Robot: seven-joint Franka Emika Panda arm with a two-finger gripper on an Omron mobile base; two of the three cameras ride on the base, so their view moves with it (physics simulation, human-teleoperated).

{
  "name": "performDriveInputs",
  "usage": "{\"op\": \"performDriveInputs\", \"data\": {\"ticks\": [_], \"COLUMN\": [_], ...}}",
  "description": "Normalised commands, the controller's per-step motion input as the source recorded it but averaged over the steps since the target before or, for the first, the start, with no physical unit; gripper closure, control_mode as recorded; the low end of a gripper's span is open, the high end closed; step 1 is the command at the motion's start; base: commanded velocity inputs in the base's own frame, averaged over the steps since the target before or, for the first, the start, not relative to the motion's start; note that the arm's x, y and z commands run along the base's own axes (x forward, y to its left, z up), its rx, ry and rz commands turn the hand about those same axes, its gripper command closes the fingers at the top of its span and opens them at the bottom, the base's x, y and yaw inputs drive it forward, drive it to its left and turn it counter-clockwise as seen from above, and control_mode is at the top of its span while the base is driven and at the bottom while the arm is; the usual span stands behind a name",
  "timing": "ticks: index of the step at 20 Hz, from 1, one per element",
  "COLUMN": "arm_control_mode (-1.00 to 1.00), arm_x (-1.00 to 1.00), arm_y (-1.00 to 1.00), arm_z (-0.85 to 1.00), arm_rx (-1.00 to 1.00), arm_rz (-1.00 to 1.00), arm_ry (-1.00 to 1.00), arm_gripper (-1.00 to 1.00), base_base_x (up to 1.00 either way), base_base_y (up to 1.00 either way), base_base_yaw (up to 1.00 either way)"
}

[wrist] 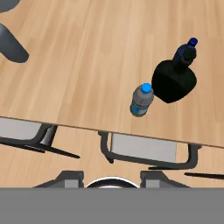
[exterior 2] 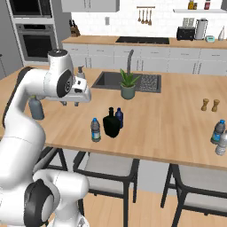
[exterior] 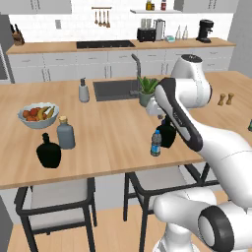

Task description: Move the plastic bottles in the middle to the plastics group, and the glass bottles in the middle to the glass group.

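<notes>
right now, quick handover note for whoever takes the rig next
Gripper: holds nothing, above the counter; whether it is open I cannot tell.
Middle: clear bottle near the counter edge, black square bottle, dark blue bottle behind it.
Glass group sits to the left, plastics group to the right.
Done: nothing moved yet.
Left: both plastic bottles right, the black one left.

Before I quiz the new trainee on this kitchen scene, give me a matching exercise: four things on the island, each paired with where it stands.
Things:
1. clear blue-capped bottle
2. fruit bowl
3. potted plant
4. dark blue bottle

Places:
A. beside the sink
B. nearest the counter's front edge
C. behind the squarish black bottle
D. beyond the cork-stoppered grey-blue bottle

Pairs: 1-B, 2-D, 3-A, 4-C
</notes>
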Motion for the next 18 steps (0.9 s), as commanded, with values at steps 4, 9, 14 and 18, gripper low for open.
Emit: {"op": "performDriveInputs", "data": {"ticks": [4,9,14,18], "arm_control_mode": [-1.0,-1.0,-1.0,-1.0], "arm_x": [0.0,0.0,0.09,0.15], "arm_y": [0.0,-0.08,-0.07,0.0], "arm_z": [-0.32,-0.71,-0.42,-0.01], "arm_rx": [-0.01,-0.01,-0.06,-0.15], "arm_rz": [-0.01,-0.01,0.0,-0.03], "arm_ry": [0.01,0.0,-0.02,-0.12], "arm_gripper": [-1.0,-1.0,-1.0,-1.0], "base_base_x": [0.0,0.0,0.0,0.0], "base_base_y": [0.0,0.0,0.0,0.0], "base_base_yaw": [0.0,0.0,0.0,0.0]}}
